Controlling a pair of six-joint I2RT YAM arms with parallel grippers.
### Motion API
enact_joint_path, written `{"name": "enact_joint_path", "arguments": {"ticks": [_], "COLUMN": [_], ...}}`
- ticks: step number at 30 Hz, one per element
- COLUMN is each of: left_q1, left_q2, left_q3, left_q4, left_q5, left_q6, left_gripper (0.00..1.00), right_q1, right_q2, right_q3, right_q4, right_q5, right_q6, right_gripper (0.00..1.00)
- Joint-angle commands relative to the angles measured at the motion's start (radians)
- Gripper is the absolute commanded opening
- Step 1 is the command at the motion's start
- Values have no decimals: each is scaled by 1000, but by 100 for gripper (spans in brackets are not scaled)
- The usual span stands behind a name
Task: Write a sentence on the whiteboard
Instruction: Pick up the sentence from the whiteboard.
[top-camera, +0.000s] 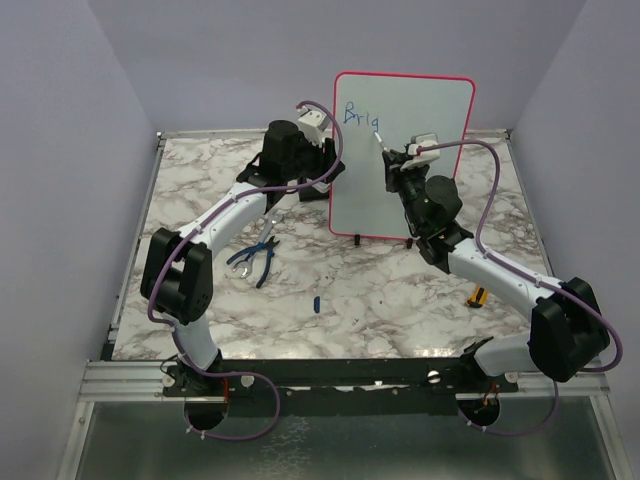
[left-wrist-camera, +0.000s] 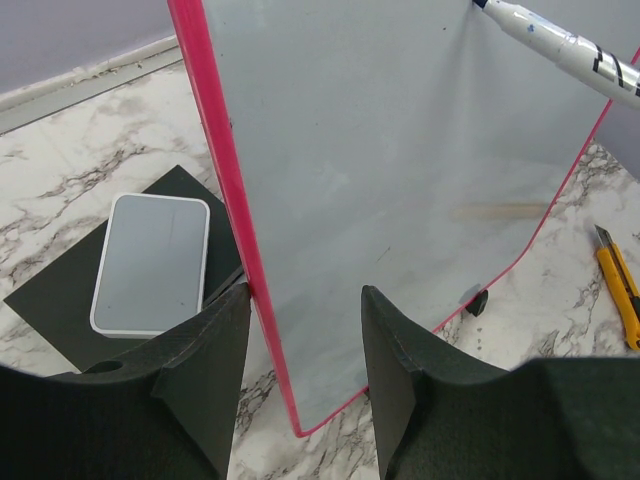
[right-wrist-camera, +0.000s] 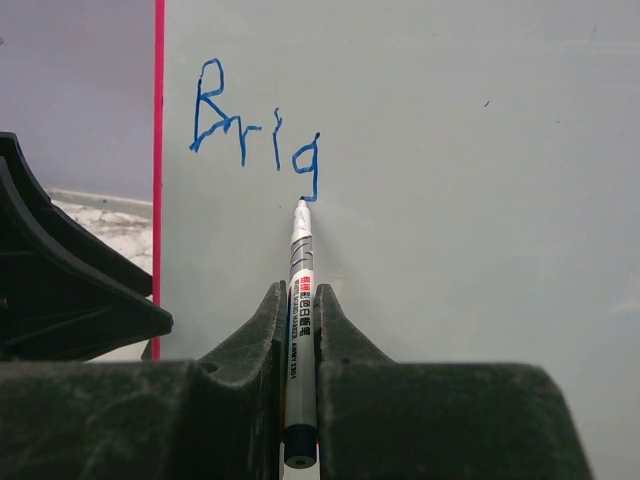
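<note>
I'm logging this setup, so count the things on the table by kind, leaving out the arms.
Whiteboard: 1
Marker: 1
Pliers: 1
Utility knife: 1
Flat grey object with a white rim: 1
Small blue cap: 1
Total: 6

**White links, black joints, purple cables**

The left arm (top-camera: 225, 210) and right arm (top-camera: 500, 272) pair glossy white links with bulky black joint housings. Purple cables (top-camera: 491, 195) loop along both and trail out at 6 o'clock. The left tool (left-wrist-camera: 305, 300) and right tool (right-wrist-camera: 300, 300) have matte black wedge fingers (left-wrist-camera: 205, 370).
</note>
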Motion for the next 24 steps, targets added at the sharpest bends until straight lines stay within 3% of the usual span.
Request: {"name": "enact_joint_path", "arguments": {"ticks": [1,13,24], "left_q1": [-1,-1,-1], "left_q2": [-37,-33,-34], "left_q3": [5,5,3], "left_q4": [-3,-5,-5], "left_q5": [23,10,12], "left_q6": [-1,-7,-6], "left_gripper": [49,49,49], "right_q1": [-3,-3,-3], "right_q2": [10,-118,-71], "right_q3": [29,-35,50], "right_q4": [-6,39,48], "right_q5": [-25,-56,19], "right_q6": [4,6,-67], "right_gripper": [1,1,1]}}
